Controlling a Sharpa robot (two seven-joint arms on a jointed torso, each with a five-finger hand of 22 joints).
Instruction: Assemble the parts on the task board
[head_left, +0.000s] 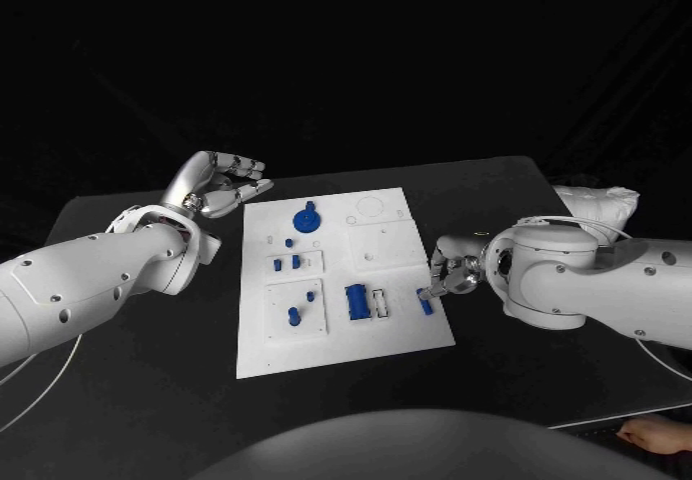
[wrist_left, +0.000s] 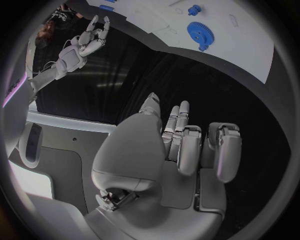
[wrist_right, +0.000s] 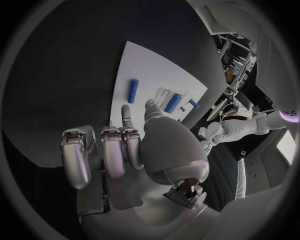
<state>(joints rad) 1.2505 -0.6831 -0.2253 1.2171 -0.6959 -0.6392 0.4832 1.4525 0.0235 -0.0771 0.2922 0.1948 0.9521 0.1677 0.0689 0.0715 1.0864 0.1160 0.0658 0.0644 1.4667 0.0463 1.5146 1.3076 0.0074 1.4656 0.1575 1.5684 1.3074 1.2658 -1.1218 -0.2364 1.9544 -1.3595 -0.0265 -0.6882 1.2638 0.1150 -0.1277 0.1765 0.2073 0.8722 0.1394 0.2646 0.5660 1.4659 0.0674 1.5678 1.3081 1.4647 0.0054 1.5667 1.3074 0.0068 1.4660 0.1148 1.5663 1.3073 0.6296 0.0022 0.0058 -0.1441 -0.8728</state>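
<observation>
- Board first: you had the white task board lying flat at the centre of the head view on the black table, its long sides running from the upper middle towards the lower middle.
- You could see a blue gear in the board's upper left part, with small blue parts in the raised panel just below it.
- You had two more blue pieces on the lower left panel, one small and one longer.
- You saw a larger blue block standing lower centre, just beside a pale rectangular slot.
- You had a slim blue peg at the board's right edge, touching or just beside the right hand's fingertips; you could not tell which.
- Your left hand hovered at the upper left, off the board's top left corner, fingers curled in with nothing in them.
- Your right hand sat at the board's right edge; its wrist view showed the fingers bent and close together, holding nothing.
</observation>
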